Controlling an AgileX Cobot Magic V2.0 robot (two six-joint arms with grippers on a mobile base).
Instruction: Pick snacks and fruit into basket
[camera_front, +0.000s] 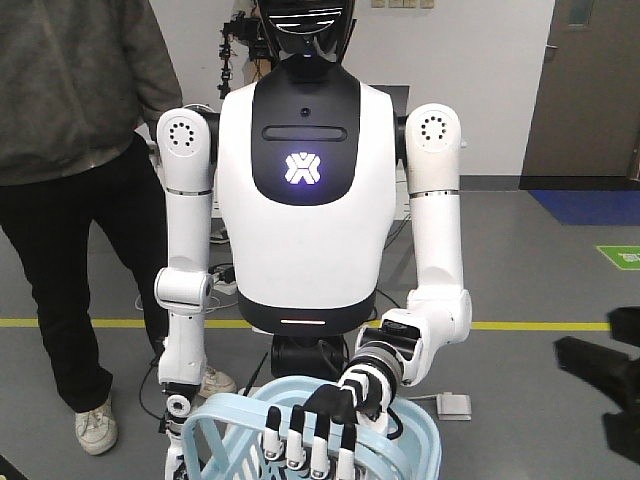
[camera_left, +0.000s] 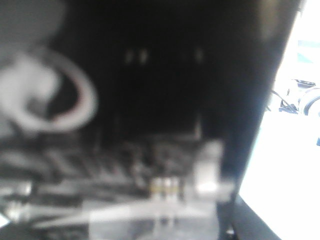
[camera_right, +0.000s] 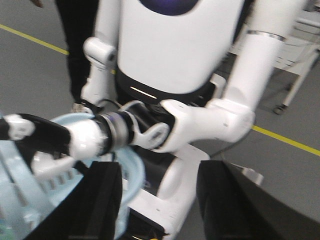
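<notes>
One light blue plastic basket (camera_front: 425, 445) with slotted sides sits at the bottom centre of the front view, right in front of a white humanoid robot (camera_front: 300, 230) and partly cut off by the lower edge. One hoop handle (camera_front: 212, 432) stands up on its near left side. The humanoid's one bent arm reaches forward, and its black hand (camera_front: 322, 408) hooks four white-tipped fingers (camera_front: 296, 450) over the basket's rim. Its other arm hangs straight down beside the body. A glowing white emblem (camera_front: 300, 168) shows on the dark chest panel. The right wrist view shows the same basket (camera_right: 135, 172) at lower left, with the humanoid (camera_right: 170, 45) behind it and its hand (camera_right: 42, 137) resting on the rim. In that view the right tool (camera_right: 159, 192) appears as two black fingers rising from the bottom edge, spread wide apart with nothing held between them. The left wrist view is a dark blur of grey and black shapes, so whether the left tool is spread or closed cannot be told. One person (camera_front: 70, 150) in a grey-green top, black trousers and pale shoes stands just beside the humanoid on the left of the front view. One yellow line (camera_front: 540, 326) crosses the grey floor (camera_front: 520, 280) behind them.
</notes>
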